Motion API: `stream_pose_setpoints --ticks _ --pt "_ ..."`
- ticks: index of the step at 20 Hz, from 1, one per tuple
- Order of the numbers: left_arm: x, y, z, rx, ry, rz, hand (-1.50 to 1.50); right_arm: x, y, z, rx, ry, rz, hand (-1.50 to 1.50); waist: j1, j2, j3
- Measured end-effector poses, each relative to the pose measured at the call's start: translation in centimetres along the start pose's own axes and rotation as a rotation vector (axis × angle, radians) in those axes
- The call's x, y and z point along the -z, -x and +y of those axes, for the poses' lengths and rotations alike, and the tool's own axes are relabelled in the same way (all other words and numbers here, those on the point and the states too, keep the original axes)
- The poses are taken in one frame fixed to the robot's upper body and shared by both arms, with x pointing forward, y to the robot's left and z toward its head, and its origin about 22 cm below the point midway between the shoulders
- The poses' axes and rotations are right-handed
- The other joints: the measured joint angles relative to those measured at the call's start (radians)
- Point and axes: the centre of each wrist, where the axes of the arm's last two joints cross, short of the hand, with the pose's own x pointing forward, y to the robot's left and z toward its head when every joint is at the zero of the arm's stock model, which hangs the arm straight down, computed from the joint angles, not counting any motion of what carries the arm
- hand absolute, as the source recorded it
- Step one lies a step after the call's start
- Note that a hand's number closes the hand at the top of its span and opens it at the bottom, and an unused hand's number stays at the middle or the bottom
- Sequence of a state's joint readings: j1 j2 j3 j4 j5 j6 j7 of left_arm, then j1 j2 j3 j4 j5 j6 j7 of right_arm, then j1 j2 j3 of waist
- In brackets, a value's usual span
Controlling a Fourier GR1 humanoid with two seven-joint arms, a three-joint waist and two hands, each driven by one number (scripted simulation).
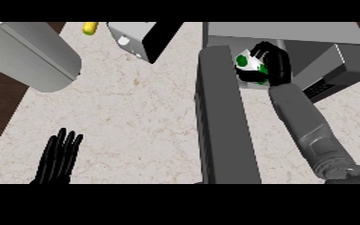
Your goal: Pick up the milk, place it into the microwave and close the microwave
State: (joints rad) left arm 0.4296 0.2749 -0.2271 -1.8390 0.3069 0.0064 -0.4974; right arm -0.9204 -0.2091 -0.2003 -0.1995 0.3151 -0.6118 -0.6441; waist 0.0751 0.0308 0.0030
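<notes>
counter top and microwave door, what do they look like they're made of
The counter top looks like pale stone, maybe marble or a laminate copy: beige with fine darker veins, matte. The microwave door, standing open, looks like grey painted metal or plastic: flat, even colour, no grain, dull sheen. Neither can be told for certain.

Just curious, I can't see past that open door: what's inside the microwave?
The right hand, curled round the white-and-green milk, reaches into the microwave. Its open door and the hand cover part of the inside.
</notes>
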Motion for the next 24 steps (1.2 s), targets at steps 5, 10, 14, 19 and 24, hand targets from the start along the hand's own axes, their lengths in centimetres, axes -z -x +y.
stream_pose_setpoints --ticks 5,10,14,19,24 --pt "0.3 0.2 0.1 0.064 0.016 0.019 -1.5 1.5 -0.4 -1.2 -0.092 0.095 0.025 1.5 0.019 0.009 0.001" --pt "0.7 0.3 0.0 0.1 0.033 0.024 -1.5 1.7 -0.1 -1.8 -0.179 0.135 0.032 -1.5 0.036 0.018 0.002" --pt "1.0 0.3 -0.2 0.109 0.048 0.029 -1.5 2.2 -0.4 -2.0 -0.23 0.131 0.029 -1.5 0.047 0.022 0.002" --pt "1.4 0.6 -0.6 0.105 0.058 0.031 -1.5 1.7 -0.3 -1.4 -0.235 0.074 0.013 -1.5 0.049 0.026 0.003" --pt "1.5 1.0 -0.9 0.097 0.074 0.03 -1.5 1.9 -0.9 -1.0 -0.151 0.007 -0.006 -1.5 0.046 0.023 0.003"
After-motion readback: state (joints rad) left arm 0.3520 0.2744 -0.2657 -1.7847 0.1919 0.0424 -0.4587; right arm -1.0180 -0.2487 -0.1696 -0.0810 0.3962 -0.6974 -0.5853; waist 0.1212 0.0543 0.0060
